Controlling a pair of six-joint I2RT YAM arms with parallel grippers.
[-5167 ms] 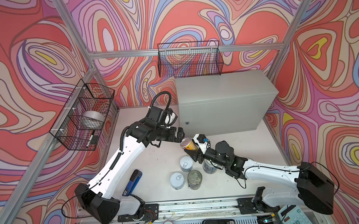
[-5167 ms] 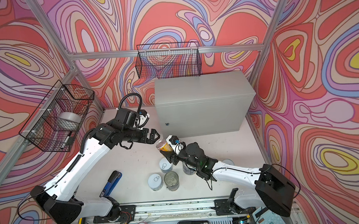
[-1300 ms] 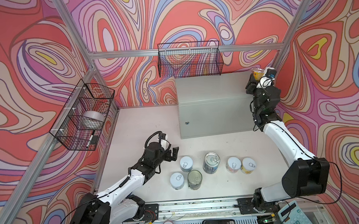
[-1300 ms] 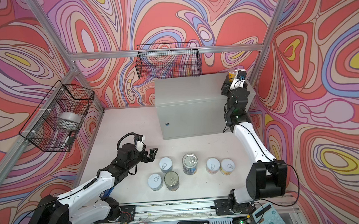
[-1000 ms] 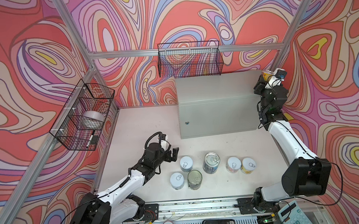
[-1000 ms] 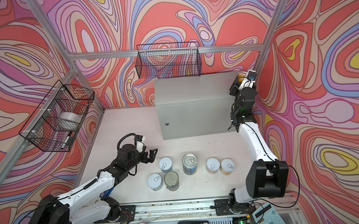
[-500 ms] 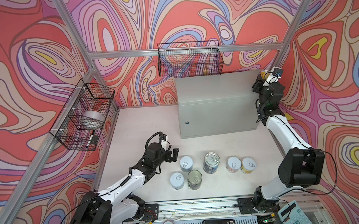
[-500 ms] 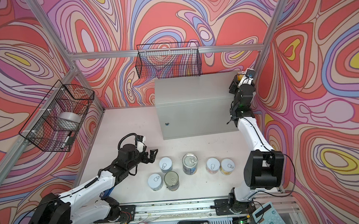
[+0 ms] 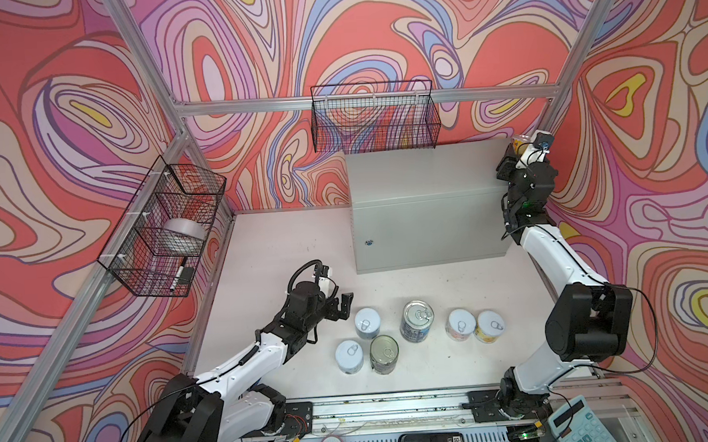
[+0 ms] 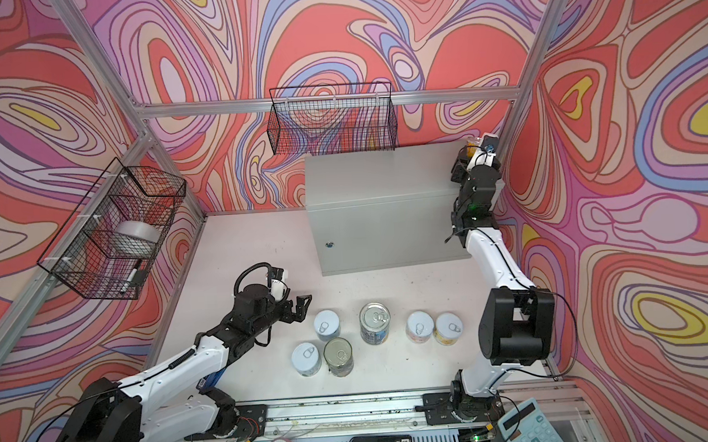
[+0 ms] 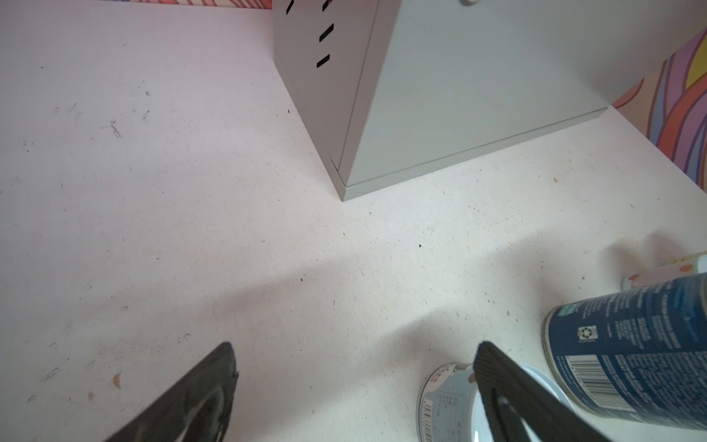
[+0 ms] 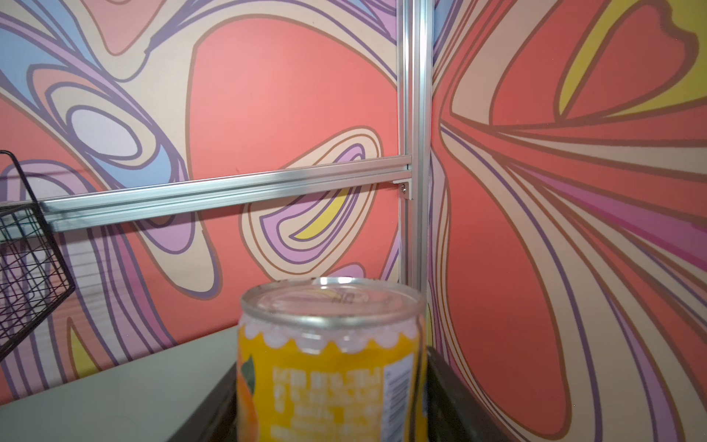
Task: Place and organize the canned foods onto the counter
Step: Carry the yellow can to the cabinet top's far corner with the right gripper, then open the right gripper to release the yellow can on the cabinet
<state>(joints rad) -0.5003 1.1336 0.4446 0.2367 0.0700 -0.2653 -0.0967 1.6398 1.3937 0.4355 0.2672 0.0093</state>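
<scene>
Swirl-patterned cell, pale floor, grey counter (image 9: 420, 173) at the back wall.

Item in hand: yellow can (image 12: 329, 363), upright, pinched between the fingers of the right gripper (image 9: 522, 150) over the counter's far right corner. Whether its base touches the top cannot be told.

Six canned foods (image 9: 418, 321) stand on the floor in front. The empty left gripper (image 9: 342, 306), fingers spread wide, sits just beside a pale blue can (image 9: 367, 323).

Handling: lower level, release only once seated, mind the edge and wall.

Right wrist view gives the can's label and lid. Both top views show a mere sliver of it, yet only they show the whole floor group.
</scene>
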